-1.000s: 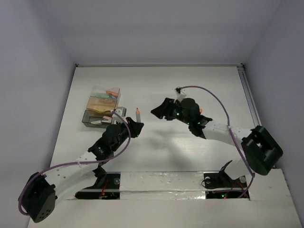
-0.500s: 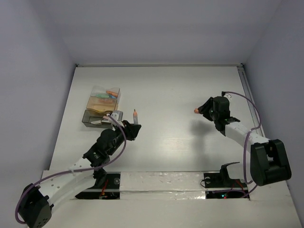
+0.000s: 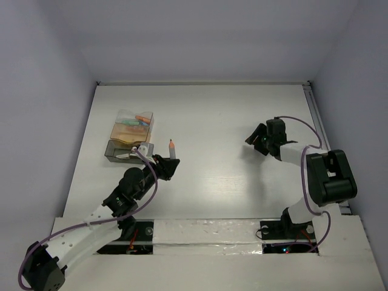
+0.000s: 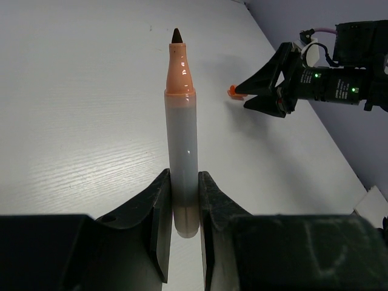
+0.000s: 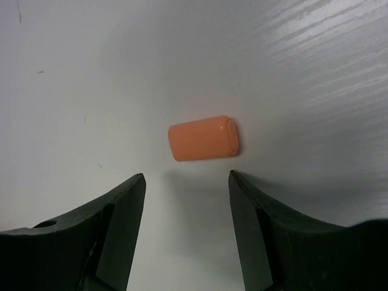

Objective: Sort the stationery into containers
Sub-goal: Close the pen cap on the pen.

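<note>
Up on the overhead view, the left fingers (image 3: 168, 163) are clamped on a marker (image 3: 172, 149), just right of the container box (image 3: 111, 148) on the left side of the surface (image 3: 212, 115). Marker's uncapped: grey barrel, orange neck, dark nib. Its long axis runs up and down, nib at the top. Well apart on the right side, the right fingers (image 3: 252, 138) are spread open.

Left wrist cam: the fingers pinch the barrel's lower end from both sides. The marker sticks straight up, nib at the top. Further off there's a little orange cap (image 4: 232, 91) on the surface, right at the tips of the right fingers.

Right wrist cam: fingers wide open, nothing held. The cap is a stubby orange cylinder lying on its side just past the tips, long axis crosswise to the fingers and slightly tilted. Can't tell which end is the open one.
</note>
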Motion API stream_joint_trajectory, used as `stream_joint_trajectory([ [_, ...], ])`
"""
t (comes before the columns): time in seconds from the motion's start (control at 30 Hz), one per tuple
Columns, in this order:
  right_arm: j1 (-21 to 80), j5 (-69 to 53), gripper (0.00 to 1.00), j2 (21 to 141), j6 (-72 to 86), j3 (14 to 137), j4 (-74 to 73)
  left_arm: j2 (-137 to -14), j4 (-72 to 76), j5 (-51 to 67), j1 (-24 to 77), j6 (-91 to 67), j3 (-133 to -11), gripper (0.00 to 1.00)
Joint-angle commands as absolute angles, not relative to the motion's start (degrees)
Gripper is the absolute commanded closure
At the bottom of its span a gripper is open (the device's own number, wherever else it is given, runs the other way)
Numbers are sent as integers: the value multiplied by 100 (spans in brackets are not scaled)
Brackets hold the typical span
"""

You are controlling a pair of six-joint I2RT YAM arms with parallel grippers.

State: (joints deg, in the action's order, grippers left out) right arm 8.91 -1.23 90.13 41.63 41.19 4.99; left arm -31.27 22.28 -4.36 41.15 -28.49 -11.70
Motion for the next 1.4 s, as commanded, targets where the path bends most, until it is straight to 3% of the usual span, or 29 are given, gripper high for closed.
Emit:
stream_joint_trajectory([
  [0.0, 861, 183, 37, 9167, 4087, 4517, 511, -3094, 2417, -308, 4096, -2769, -1116, 100],
  [0.47, 861, 422, 38, 9913, 3323, 5439, 18, -3287, 2549, -281, 4096, -2751, -1125, 100],
  [1.37, 861, 290, 44, 10758, 1380, 7163, -2522, -3270, 2558, -246, 4096, -2760, -1116, 100],
])
